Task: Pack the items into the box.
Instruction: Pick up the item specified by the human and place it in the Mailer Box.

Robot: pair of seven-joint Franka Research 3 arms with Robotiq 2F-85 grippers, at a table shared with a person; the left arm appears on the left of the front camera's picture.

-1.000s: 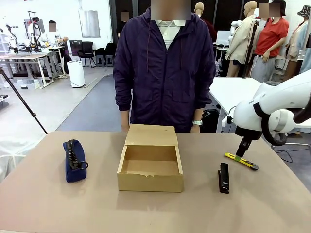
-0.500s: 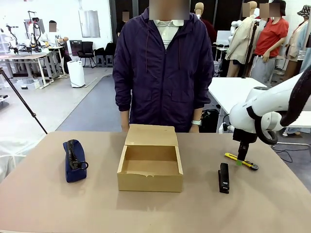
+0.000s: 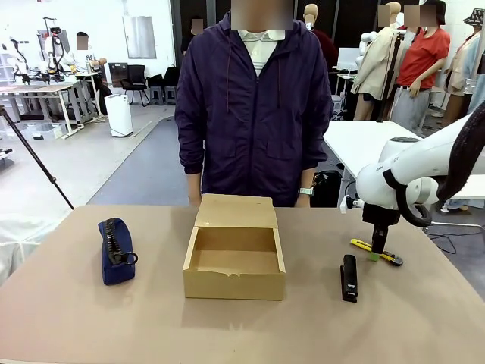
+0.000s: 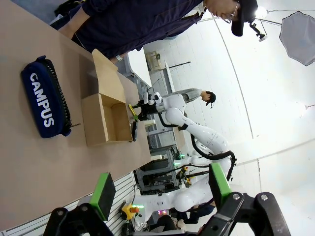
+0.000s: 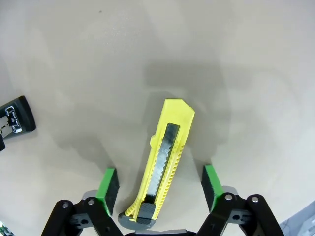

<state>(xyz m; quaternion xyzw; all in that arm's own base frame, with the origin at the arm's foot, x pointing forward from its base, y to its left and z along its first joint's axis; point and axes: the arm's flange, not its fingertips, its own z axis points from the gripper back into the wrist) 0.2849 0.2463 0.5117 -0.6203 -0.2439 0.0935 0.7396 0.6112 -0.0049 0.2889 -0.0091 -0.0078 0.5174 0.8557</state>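
Observation:
The navy pouch (image 3: 117, 251) lies on the left of the table, its white print facing the left wrist view (image 4: 45, 98). In the middle stands the tan box (image 3: 235, 287) with its flap lid up (image 4: 101, 123). On the right lies the slim yellow tool (image 3: 377, 251), flat on the table (image 5: 162, 162). My right gripper (image 3: 374, 254) is down over it, open, with a green pad on each side of the tool (image 5: 161, 189) and small gaps still showing. My left gripper (image 4: 161, 187) is open and holds nothing, well away from the pouch.
A black stapler (image 3: 348, 277) lies just left of the yellow tool and shows at the edge of the right wrist view (image 5: 15, 115). A person in a dark purple jacket (image 3: 254, 114) stands at the far edge behind the box.
My right arm has come down and slightly left, setting its gripper over the yellow tool. Its fingers have drawn a little closer together. Pouch, box and stapler have not moved.

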